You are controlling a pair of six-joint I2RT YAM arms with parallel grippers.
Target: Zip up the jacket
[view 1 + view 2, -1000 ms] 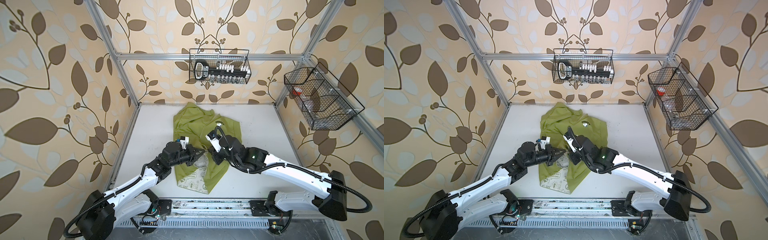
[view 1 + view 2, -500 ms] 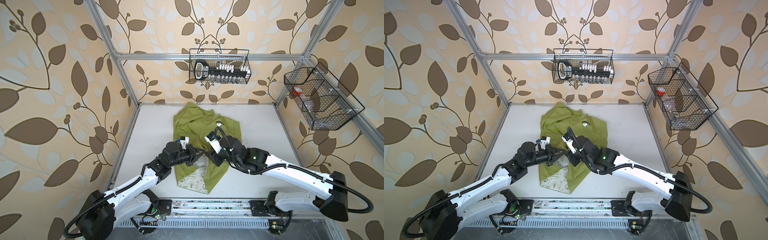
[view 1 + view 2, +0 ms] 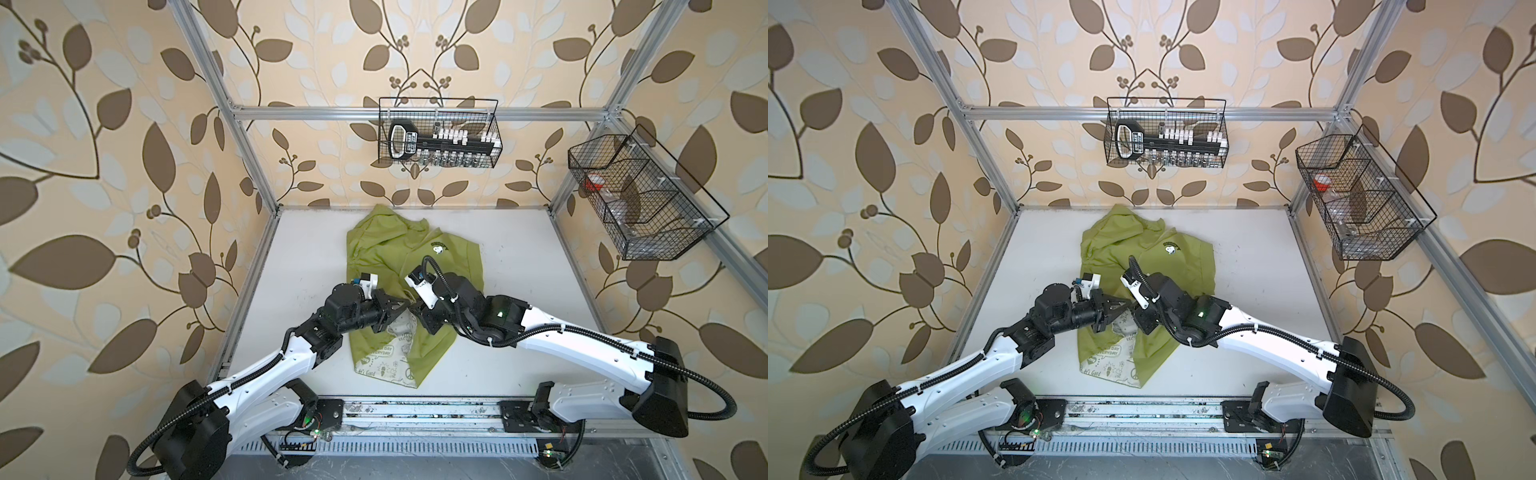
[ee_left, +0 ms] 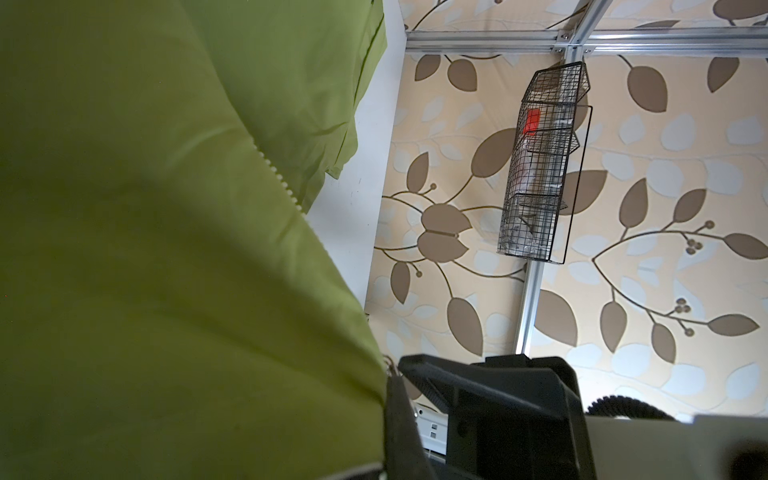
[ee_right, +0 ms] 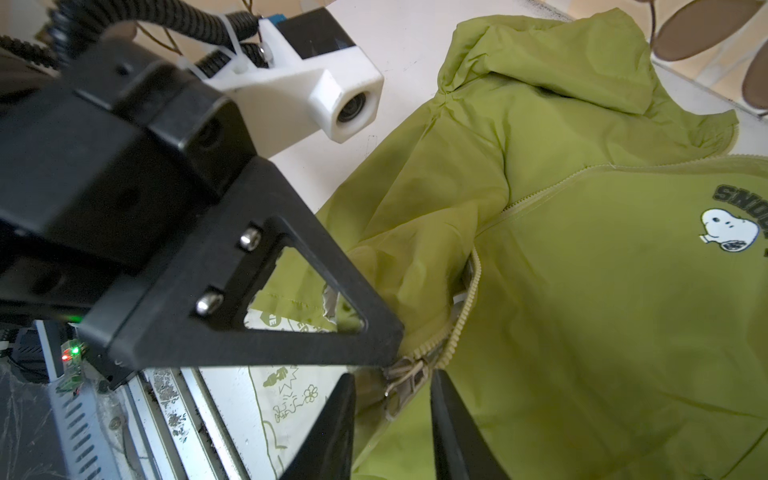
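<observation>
Top views both show the white table (image 3: 519, 270) with the lime-green hooded jacket (image 3: 386, 249) lying mid-table, hood toward the back wall. Its lower front is flapped open, so the doodle lining (image 3: 384, 368) shows. Both arms meet over its middle. Left gripper (image 5: 388, 351) is clamped tight on the fabric edge right by the low end of the zipper (image 5: 465, 316). Right gripper (image 5: 392, 390) has its 2 fingers a narrow gap apart, and the little metal pull (image 5: 405, 372) sits loose between them.
</observation>
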